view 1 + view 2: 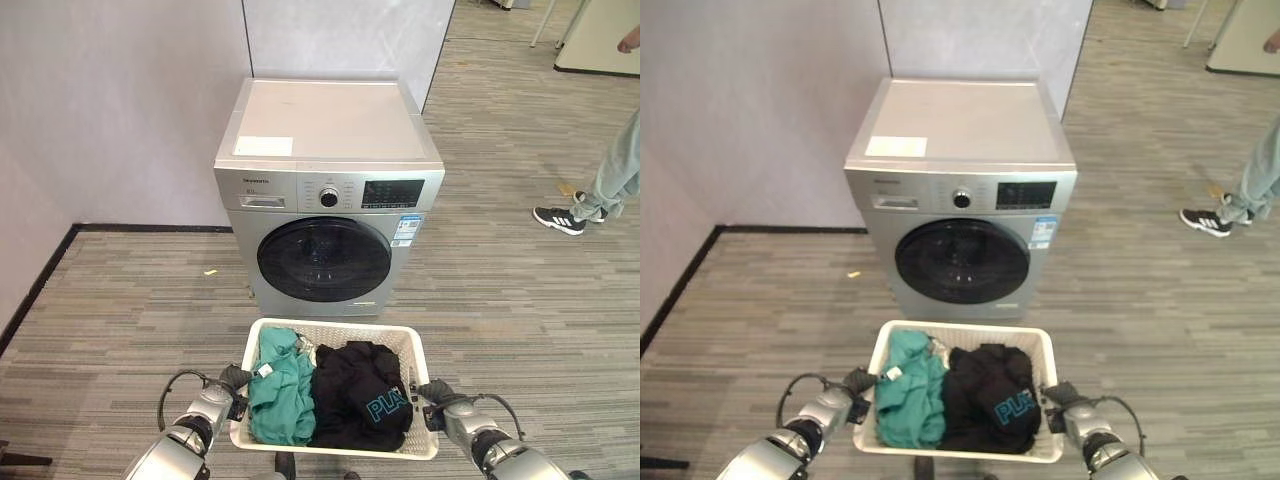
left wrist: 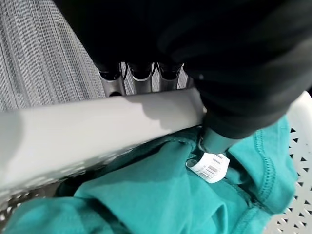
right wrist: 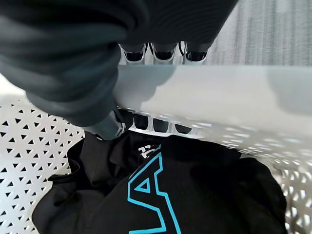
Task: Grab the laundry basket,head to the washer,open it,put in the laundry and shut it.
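Laundry basket (image 1: 415, 352) held betw. both hands, facing shut washer (image 1: 328, 195). Left hand (image 1: 233, 380) and right hand (image 1: 434, 391) clamp opp. rims, fingers curled over. Rigid, light plastic; soft clothes (image 1: 330, 394) inside. Judged best hold: rims, kept level.

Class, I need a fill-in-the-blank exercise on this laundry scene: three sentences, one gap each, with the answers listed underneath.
1. The washer door is ____.
2. The white laundry basket holds a black garment and a ____ one.
3. The left hand and right hand each grip a ____ of the basket.

Missing words: shut; teal; rim
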Controlling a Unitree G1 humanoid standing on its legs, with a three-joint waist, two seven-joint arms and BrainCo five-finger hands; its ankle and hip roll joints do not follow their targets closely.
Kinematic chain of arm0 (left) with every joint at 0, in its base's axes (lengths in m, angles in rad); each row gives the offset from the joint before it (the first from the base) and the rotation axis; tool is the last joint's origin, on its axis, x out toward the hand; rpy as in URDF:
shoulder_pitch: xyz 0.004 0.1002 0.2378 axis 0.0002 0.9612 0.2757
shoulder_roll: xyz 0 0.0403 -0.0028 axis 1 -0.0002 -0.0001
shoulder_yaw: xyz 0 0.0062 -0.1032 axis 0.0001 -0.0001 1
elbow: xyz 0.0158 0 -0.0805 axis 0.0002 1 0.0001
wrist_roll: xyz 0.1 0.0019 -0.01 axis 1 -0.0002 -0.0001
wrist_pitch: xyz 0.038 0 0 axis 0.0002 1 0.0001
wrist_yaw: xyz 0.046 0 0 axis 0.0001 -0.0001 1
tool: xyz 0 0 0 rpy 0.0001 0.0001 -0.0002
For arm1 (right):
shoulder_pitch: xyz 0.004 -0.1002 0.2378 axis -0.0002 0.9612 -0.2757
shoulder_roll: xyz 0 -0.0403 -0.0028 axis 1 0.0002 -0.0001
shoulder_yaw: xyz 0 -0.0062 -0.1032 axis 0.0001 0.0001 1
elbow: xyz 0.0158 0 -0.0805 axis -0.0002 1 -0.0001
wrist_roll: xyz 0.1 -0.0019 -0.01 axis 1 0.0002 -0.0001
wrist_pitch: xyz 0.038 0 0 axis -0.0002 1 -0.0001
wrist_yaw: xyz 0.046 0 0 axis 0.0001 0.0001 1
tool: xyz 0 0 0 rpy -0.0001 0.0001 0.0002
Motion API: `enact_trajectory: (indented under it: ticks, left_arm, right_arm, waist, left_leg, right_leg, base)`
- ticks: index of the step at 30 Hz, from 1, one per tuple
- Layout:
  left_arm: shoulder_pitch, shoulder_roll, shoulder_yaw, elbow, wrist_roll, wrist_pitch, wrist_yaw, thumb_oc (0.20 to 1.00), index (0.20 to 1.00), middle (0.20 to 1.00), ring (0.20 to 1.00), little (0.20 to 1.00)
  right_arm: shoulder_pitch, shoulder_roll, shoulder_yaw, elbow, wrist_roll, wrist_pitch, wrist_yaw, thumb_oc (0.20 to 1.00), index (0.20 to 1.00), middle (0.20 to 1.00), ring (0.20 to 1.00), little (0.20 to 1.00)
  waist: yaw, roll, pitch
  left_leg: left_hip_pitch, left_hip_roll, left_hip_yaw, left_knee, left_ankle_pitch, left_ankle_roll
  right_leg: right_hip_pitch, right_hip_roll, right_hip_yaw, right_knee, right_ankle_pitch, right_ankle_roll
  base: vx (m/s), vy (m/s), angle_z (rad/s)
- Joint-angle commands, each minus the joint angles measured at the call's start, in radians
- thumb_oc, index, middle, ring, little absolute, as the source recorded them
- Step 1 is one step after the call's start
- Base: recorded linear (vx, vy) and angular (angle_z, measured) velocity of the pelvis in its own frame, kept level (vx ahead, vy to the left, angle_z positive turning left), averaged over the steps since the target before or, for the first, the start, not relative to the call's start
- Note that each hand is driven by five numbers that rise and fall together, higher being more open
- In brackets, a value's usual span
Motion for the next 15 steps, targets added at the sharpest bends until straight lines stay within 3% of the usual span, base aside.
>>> enact_trajectory:
  ticks: [1, 2, 15]
  left_arm:
    - [-0.101, 0.020, 0.022, 0.068, -0.015, -0.041, -0.010, 0.200, 0.200, 0.200, 0.200, 0.200]
    - [0.176, -0.125, 0.064, 0.140, 0.010, -0.055, -0.066, 0.200, 0.200, 0.200, 0.200, 0.200]
    - [0.144, -0.112, 0.015, 0.143, 0.099, -0.047, -0.106, 0.200, 0.200, 0.200, 0.200, 0.200]
  right_arm:
    - [-0.069, -0.008, -0.077, -0.002, 0.098, -0.053, 0.035, 0.200, 0.200, 0.200, 0.200, 0.200]
    - [-0.012, 0.009, -0.032, 0.159, -0.152, -0.039, 0.018, 0.200, 0.200, 0.200, 0.200, 0.200]
    - [0.009, -0.013, -0.042, 0.188, -0.157, -0.026, 0.076, 0.200, 0.200, 0.200, 0.200, 0.200]
  waist:
    - [0.039, 0.001, -0.009]
    - [0.187, 0.049, -0.094]
    - [0.185, 0.055, -0.144]
  left_leg:
    - [0.078, 0.005, -0.051, 0.075, -0.172, -0.024]
    - [-0.064, -0.076, -0.164, 0.079, -0.080, -0.025]
    - [-0.022, -0.082, -0.185, 0.058, -0.088, -0.016]
  right_leg:
    - [-0.096, -0.026, -0.004, -0.029, 0.092, 0.089]
    - [-0.023, -0.014, -0.178, -0.016, -0.062, 0.029]
    - [0.006, -0.029, -0.193, -0.031, -0.052, 0.037]
  base:
    - [0.00, -0.002, -0.05]
    - [0.00, -0.010, -0.04]
    - [0.01, -0.017, 0.15]
